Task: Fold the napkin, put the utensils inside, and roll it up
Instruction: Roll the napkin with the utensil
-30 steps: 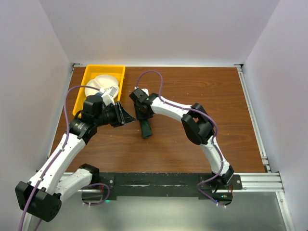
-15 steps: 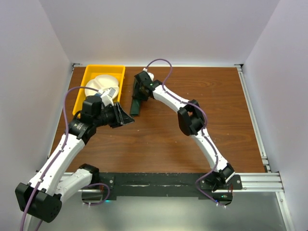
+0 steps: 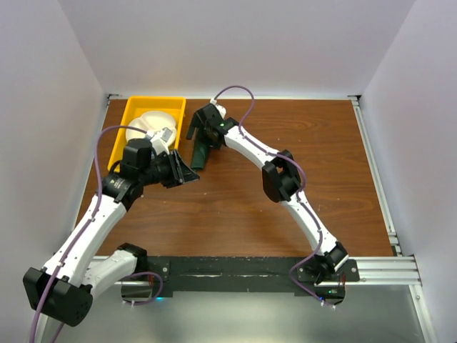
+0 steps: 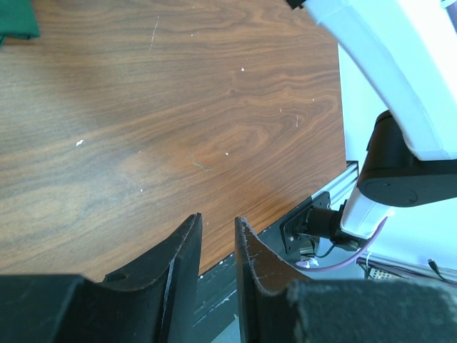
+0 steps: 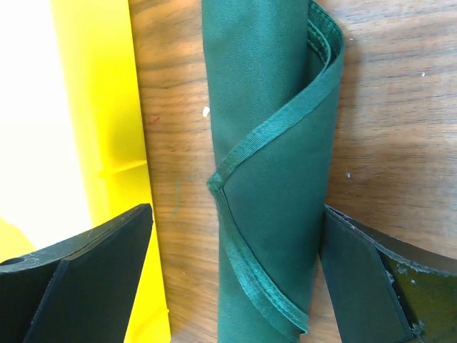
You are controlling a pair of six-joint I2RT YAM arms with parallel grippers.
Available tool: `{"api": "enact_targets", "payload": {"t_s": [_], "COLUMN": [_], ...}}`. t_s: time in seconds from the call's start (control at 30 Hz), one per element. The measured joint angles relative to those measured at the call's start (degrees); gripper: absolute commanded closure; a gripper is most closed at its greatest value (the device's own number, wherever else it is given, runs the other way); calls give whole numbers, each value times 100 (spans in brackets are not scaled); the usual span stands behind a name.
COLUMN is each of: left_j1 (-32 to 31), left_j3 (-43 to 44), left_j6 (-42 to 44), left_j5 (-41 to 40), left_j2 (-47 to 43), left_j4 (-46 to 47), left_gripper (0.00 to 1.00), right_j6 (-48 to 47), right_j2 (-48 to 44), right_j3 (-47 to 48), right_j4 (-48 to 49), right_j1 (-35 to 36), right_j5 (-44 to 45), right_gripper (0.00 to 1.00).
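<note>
Top external view: the napkin [image 3: 201,156], rolled into a dark green tube, is seen lying on the bench [image 3: 343,179] in its far left part, just beside the right wall of the yellow tray [image 3: 156,101]. Bare brown wood is shown from the roll across to the right rail [image 3: 373,171]. The right claw [image 3: 201,136] is spread wide, one finger on each side of the roll's far end, and nothing is pinched. In the right wrist view a stitched hem is seen winding diagonally round the tube. The left claw [image 3: 187,174] is poised near the roll's near end, its fingers parted by a narrow slit with nothing between.
</note>
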Motion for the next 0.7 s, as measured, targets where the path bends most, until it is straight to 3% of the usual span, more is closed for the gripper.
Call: {"api": "enact_targets", "payload": {"t_s": [0.2,0.3,0.47,0.57,0.7], "left_j1": [0,0,0,0,0], "left_j3": [260,511,835,905,942], "left_j6": [87,199,286,286,284], "left_j5": [-74,-186,-289,-289,-293], "left_j2": [11,39,103,214,367], "left_j4": [-114,-256,-304,-308,-308], "left_gripper": [70,70,70,70,69], "right_j6": [-264,-533,-1099,-1460,-1725], "right_j2": [-109,-529,-1742,-2949,-4011], "right_j3": [-22,-549,-1657,-2730,-3434], "right_j4": [-284,-616,-1080,-1010,-828], "right_j1": [-7,-39,-240,-433,-704], "right_j5": [46,149,223,205,-87], "right_gripper": [2,2,2,2,2]}}
